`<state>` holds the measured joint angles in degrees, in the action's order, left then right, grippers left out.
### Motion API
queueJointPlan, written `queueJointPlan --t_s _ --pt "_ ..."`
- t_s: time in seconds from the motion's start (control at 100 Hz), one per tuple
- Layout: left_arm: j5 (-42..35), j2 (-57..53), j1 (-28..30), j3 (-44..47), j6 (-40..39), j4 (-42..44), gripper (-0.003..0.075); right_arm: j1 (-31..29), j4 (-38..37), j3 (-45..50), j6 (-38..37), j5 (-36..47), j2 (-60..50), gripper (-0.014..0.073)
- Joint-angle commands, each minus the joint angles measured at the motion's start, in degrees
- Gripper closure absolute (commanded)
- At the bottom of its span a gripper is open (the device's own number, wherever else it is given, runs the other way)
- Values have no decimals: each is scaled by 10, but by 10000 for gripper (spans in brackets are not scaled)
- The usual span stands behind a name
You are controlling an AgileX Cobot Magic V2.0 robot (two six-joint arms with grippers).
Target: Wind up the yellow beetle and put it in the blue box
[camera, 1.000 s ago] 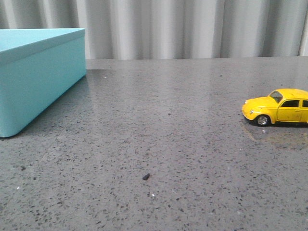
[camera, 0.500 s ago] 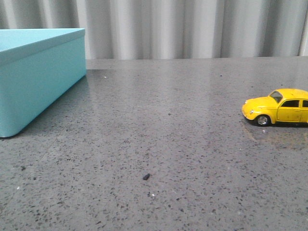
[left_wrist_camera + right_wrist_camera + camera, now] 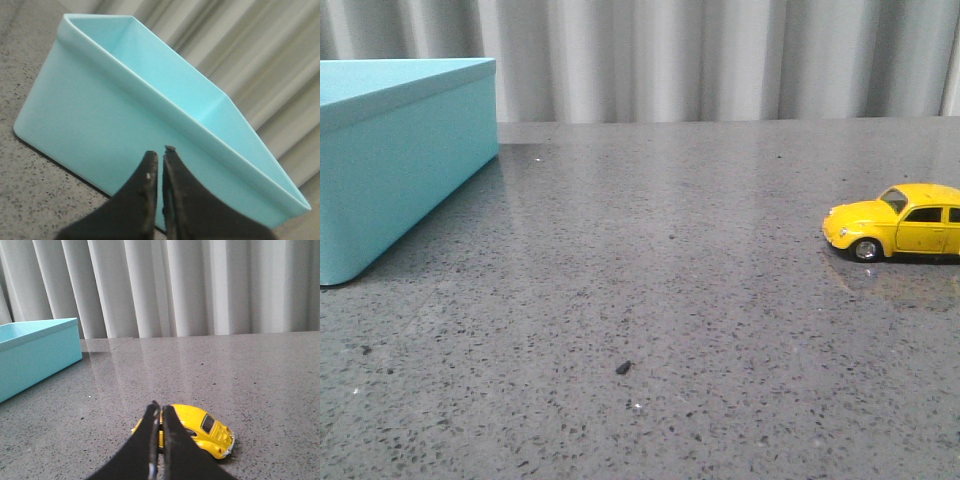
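The yellow beetle stands on its wheels on the grey table at the right edge of the front view, nose to the left, partly cut off. In the right wrist view the yellow beetle sits just beyond my right gripper, whose fingers are shut and empty, in front of the car. The blue box stands at the far left, open at the top. In the left wrist view the blue box fills the view and my left gripper is shut and empty close to its side wall.
The grey speckled table stretches between box and car. A small dark speck lies on it near the front. A pale pleated curtain hangs behind the table's far edge.
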<state>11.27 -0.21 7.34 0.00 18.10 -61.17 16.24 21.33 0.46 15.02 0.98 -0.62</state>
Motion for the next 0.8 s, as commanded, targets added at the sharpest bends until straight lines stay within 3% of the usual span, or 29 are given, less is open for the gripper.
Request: queueJointPlan --t_s 0.0,0.11,0.22,0.4,0.53,0.66,0.79 --pt "-18 -20 2 14 -4 -12 741 -1 3 14 1 47 -12 635" --pt "-21 -20 2 5 -4 -4 741 -1 52 -19 1 47 -12 635" --pt "-21 -11 2 -33 -4 73 741 -1 54 -91 1 14 1 635" --pt "33 84 -4 -160 -4 225 741 -1 53 -239 1 -139 140 635" --pt "42 151 -72 -226 -4 267 741 -1 48 -360 1 -243 297 634" --pt "134 225 -151 -300 -4 386 741 -1 30 -490 1 -390 435 634" --pt "173 274 -214 -348 -4 405 741 -1 -25 -596 -23 -521 542 634"
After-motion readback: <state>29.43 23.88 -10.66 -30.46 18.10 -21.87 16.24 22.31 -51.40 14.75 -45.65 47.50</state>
